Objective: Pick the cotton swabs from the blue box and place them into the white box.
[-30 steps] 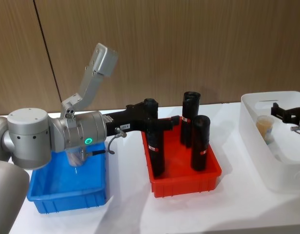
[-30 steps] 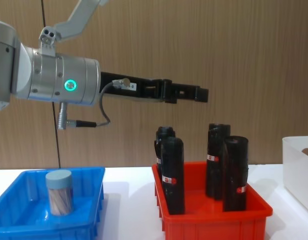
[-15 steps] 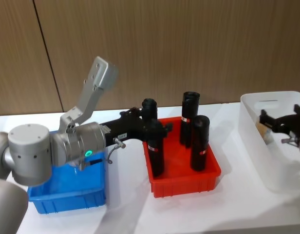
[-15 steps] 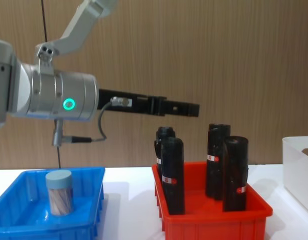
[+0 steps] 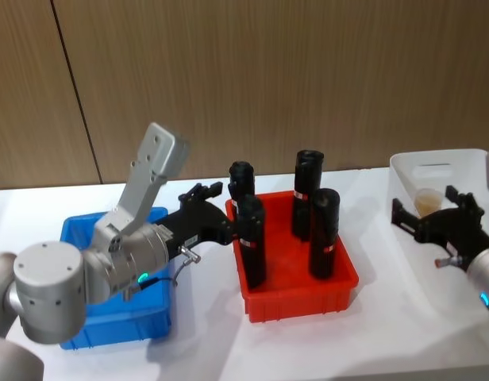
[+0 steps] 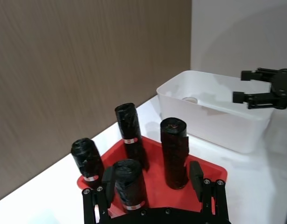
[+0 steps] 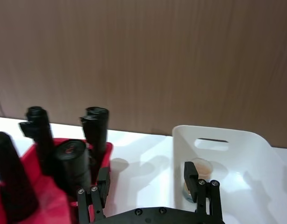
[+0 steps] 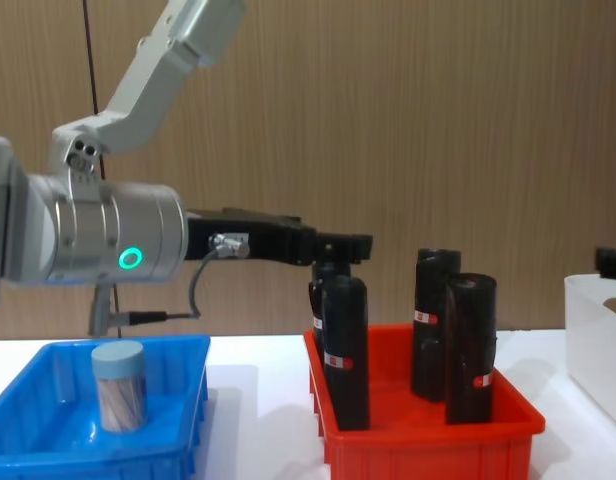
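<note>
Chest view: one swab jar (image 8: 119, 385) stands upright in the blue box (image 8: 28, 455) at the bench's left end, lid on, with nothing touching it. The left gripper (image 8: 353, 245) hangs level above the bench, past the blue box's right wall, with its tips at the tops of the black bottles (image 8: 345, 345) in the red bin (image 8: 428, 445). In the left wrist view its fingers (image 6: 195, 175) are spread and hold nothing.

A second swab jar (image 5: 427, 200) stands inside the white box (image 5: 443, 155) at the bench's right end, near that box's rear left corner. The right gripper (image 5: 431, 218) sits at the white box's left wall, fingers (image 7: 190, 172) released and empty, clear of the jar.

Progress, as judged: one jar is delivered and one is left to move. The left gripper is not yet over the jar in the blue box. It must come back over that box and descend before gripping.
</note>
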